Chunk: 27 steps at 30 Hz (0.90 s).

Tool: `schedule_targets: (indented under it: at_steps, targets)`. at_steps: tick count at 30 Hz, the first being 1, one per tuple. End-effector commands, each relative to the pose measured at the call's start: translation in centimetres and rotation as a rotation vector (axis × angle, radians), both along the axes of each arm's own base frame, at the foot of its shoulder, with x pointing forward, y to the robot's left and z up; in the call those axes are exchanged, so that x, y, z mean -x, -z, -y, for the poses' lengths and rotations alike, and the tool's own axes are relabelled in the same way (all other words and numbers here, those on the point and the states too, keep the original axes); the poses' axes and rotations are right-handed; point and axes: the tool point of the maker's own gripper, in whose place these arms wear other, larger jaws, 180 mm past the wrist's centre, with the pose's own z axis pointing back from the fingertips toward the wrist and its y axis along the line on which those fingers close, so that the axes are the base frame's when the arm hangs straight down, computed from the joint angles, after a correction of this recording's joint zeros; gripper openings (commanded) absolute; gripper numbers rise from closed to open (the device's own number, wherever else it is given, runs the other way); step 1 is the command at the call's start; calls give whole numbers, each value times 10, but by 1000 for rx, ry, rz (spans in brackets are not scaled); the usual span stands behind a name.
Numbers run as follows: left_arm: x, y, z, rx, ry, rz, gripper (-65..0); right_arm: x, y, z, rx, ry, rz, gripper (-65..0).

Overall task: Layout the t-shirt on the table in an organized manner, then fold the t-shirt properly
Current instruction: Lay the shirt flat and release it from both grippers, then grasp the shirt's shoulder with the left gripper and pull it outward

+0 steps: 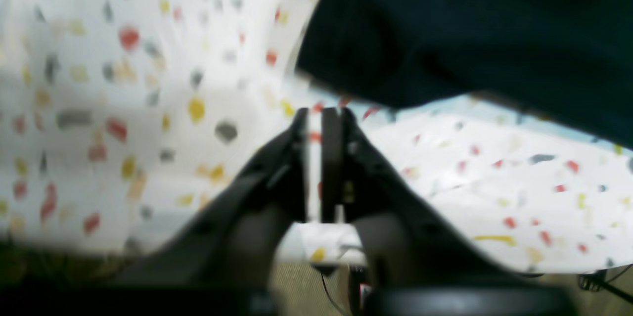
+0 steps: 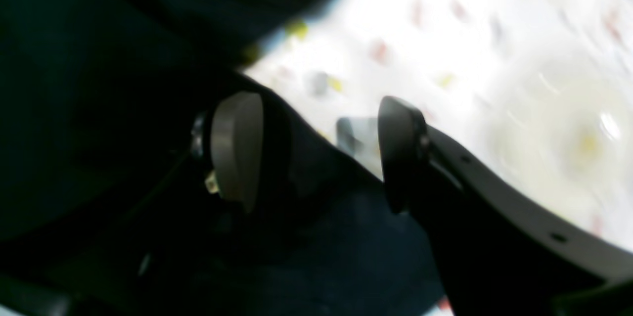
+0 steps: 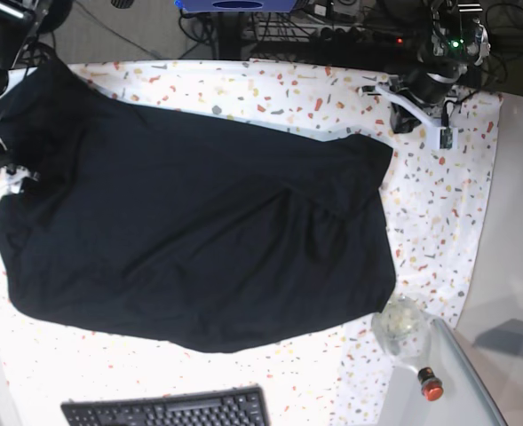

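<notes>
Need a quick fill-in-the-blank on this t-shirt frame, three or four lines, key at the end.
1. The t-shirt spread over the table is ____ in colour.
2. The left gripper is ____, with nothing between its fingers.
3. The right gripper is ____.
4. Along the near table edge lies a black ____.

Missing words: black; shut; open; keyboard

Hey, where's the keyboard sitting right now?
In the base view the keyboard lies at the bottom edge, left of centre, on the table, just below the t-shirt.
</notes>
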Motion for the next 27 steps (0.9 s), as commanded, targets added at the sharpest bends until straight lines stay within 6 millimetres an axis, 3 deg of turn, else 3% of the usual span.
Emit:
schedule_targets:
  at_steps: [1, 9, 12, 14, 18, 23, 25, 27]
  targets:
    - [-3, -7, -13, -23, -22, 29, -650, -10, -9, 7, 16, -5, 37, -297]
    - [1, -12, -42, -65, -90, 32, -650, 2, 14, -1, -21, -7, 1, -299]
    - [2, -13, -46, -71, -99, 34, -650, 9, 24, -23, -61, -114, -24, -312]
    - [2, -12, -46, -70, -98, 34, -650, 15, 25, -34, -79, -179, -21, -395]
    - [0, -13, -42, -65, -91, 37, -642, 20, 18, -40, -75, -254, -6, -650]
    - [-3, -18, -35, -52, -91, 59, -288, 25, 16, -40, -68, -259, -6, -650]
    - [-14, -28, -34, -56, -85, 96, -202, 25, 17, -40, -69, -258, -7, -650]
    - [-33, -38, -30, -56, -70, 143, -188, 25, 17, -40, -70, -258, -8, -650]
